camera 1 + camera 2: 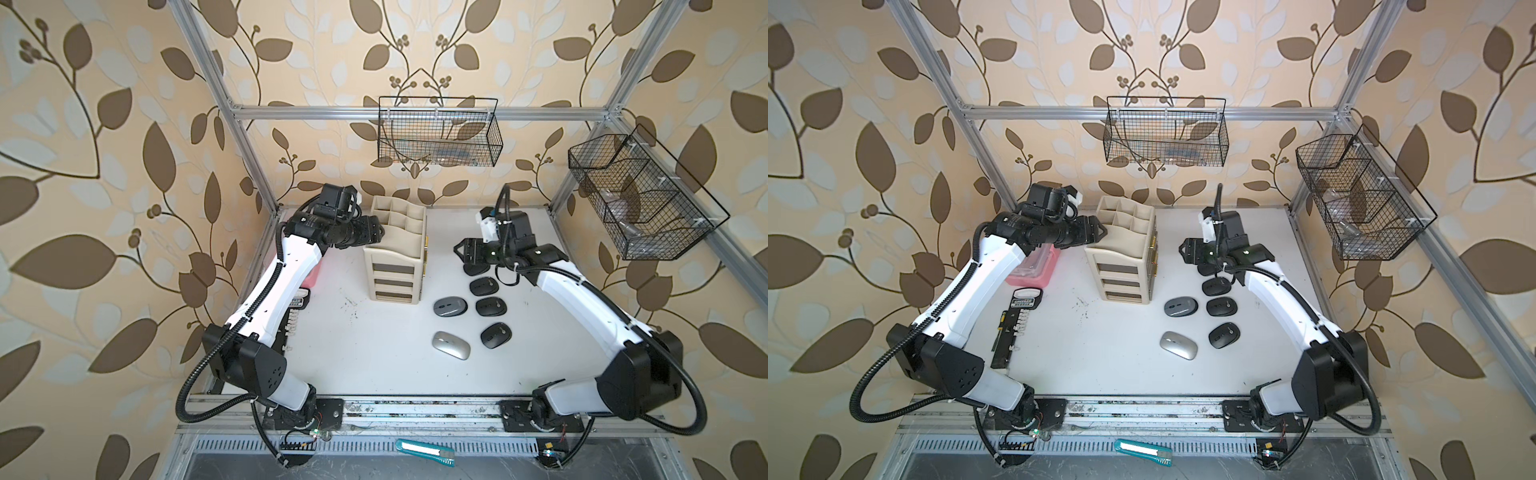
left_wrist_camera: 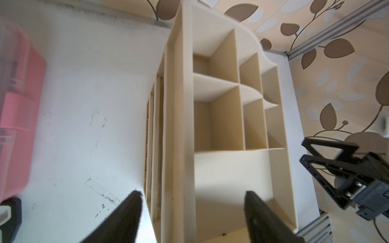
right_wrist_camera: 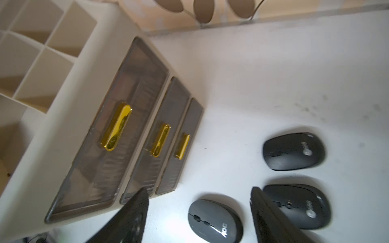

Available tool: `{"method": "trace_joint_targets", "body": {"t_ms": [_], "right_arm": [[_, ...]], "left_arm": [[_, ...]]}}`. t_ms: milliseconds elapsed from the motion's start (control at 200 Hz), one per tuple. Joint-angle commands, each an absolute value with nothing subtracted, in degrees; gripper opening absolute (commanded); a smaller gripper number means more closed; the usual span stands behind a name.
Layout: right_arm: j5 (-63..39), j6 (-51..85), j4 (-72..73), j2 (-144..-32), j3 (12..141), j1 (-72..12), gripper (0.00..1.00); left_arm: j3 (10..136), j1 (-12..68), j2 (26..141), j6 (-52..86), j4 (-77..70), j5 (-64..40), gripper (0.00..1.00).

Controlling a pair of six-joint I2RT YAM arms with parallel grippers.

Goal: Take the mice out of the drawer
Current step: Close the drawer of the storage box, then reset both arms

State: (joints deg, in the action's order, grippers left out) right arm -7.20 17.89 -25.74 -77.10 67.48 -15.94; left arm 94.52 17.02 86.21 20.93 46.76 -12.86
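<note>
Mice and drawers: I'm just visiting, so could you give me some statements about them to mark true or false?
1. The silver mouse lies on the table. True.
2. All three drawers are pulled open. False: all three are pushed in.
3. The right tool grips a mouse. False: it is open and holds nothing.
4. The dark grey mouse lies next to a black mouse. True.
</note>
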Motion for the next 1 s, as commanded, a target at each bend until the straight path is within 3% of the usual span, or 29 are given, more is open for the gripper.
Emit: {"method": "trace_joint_targets", "body": {"t_ms": [0, 75, 170, 310, 525, 665, 790, 860, 926, 996], "right_arm": [[8.6, 17.0, -23.7, -69.6, 60.2, -13.0, 0.83], [17.4, 16.5, -17.9, -63.1, 51.4, -9.9, 0.91], [19.4, 16.6, -7.4, -57.7, 38.8, -3.8, 0.99], [21.7, 14.6, 8.7, -58.4, 25.8, 0.8, 1.00], [17.6, 8.8, 30.3, -68.3, 18.2, 1.3, 1.00], [10.9, 4.4, 41.5, -70.8, 16.5, -0.2, 1.00], [5.5, 1.2, 52.5, -75.9, 13.0, -0.6, 1.00], [8.1, 1.0, 59.0, -77.5, 10.2, -1.6, 1.00], [8.6, 1.2, 56.5, -76.8, 10.7, -1.7, 1.00], [8.6, 1.2, 57.2, -77.1, 10.7, -1.7, 1.00]], "left_arm": [[96.5, 15.8, 78.7, 20.4, 46.9, -8.8, 0.99], [92.6, 14.1, 73.3, 21.0, 46.9, 0.5, 0.99], [82.5, 9.0, 66.9, 25.0, 45.9, 15.8, 0.99], [61.0, 0.6, 63.6, 30.4, 34.9, 29.9, 0.99], [40.4, -0.1, 71.5, 17.9, 0.9, 29.6, 0.99], [27.8, -0.1, 74.8, 7.9, -27.1, 23.6, 0.99], [31.3, -0.2, 77.2, 6.3, -23.5, 19.6, 0.99], [30.6, 0.1, 76.9, 4.6, -23.7, 16.6, 0.99], [24.7, 0.6, 75.5, 3.3, -31.8, 15.1, 0.99], [15.5, 0.5, 80.4, 3.1, -51.8, 14.5, 0.99]]}}
